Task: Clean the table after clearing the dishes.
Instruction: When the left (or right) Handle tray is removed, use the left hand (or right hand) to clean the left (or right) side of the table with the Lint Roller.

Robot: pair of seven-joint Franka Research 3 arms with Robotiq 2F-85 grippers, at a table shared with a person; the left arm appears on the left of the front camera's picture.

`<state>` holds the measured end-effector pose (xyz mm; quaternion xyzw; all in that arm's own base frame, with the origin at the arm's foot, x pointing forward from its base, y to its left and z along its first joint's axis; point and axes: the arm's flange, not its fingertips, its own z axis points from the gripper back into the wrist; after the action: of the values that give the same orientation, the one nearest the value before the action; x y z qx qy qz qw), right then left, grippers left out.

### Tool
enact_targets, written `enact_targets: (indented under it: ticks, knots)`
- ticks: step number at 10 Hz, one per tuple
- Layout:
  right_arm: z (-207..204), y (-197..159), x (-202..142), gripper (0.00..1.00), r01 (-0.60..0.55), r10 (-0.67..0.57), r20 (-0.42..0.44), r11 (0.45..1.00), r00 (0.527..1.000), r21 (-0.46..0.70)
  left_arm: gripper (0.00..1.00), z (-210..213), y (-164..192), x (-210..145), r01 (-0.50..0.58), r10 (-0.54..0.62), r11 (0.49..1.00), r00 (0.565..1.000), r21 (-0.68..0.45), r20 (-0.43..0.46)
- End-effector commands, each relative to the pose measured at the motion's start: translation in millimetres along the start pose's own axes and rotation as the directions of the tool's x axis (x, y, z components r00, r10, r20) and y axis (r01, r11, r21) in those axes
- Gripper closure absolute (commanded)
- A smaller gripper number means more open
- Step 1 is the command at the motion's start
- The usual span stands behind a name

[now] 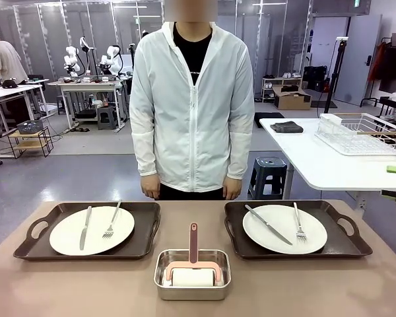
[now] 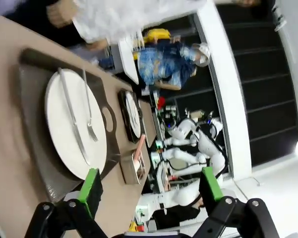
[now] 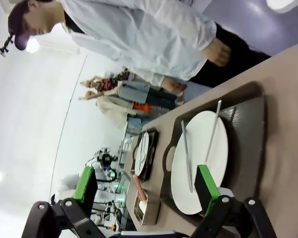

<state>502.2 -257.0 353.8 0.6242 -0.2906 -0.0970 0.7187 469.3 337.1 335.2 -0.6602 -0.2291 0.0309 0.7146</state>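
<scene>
Table [image 1: 86, 290]: the brown top carries both trays and the pan; nothing looks cleared yet.
Left gripper [image 2: 151, 193]: fingers spread wide with nothing between them. It hangs above the table's left end with the wrist rolled, aimed along the table's length.
Left tray [image 1: 145, 228]: its long axis runs left to right, with handles at the short ends. Its near end lies just ahead of the left gripper, so that arm is the closer one.
Left plate [image 1: 66, 234]: sits in the middle of that tray, with a knife [image 1: 86, 228] and fork [image 1: 111, 221] lying on it.
Pan [image 1: 191, 294]: sits between the trays, nearer the robot's edge. It holds a roller [image 1: 193, 277] whose handle points toward the person [image 1: 191, 105].
Right tray [image 1: 323, 210]: lies the same way, mirrored, ahead of the right gripper.
Right plate [image 1: 277, 218]: sits on that tray with its own cutlery.
Right gripper [image 3: 145, 191]: also wide apart and empty, off the table's right end and clear of the top.
Likely next: each arm takes the outer handle on its own side.
</scene>
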Motion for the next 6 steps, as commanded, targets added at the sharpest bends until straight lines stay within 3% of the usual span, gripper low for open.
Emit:
enact_targets:
  ticks: [1,4,6]
  knots:
    - [11.4,0.3,-0.5,0.0,0.003,-0.002,0.066,1.0,0.998,-0.015,0.0,23.4,-5.0,-5.1,0.018,-0.02,1.0,0.993,0.022,0.118]
    - [51.3,-1.7,3.6,0.0,-0.026,0.036,0.08,0.991,0.996,-0.133,0.0,66.7,-13.2,-14.1,0.021,-0.039,0.996,0.975,0.082,0.219]
    - [65.0,-1.2,2.6,0.0,-0.041,0.05,0.048,0.984,0.998,-0.174,0.0,78.4,-18.3,-14.8,0.018,-0.043,0.994,0.971,0.105,0.237]
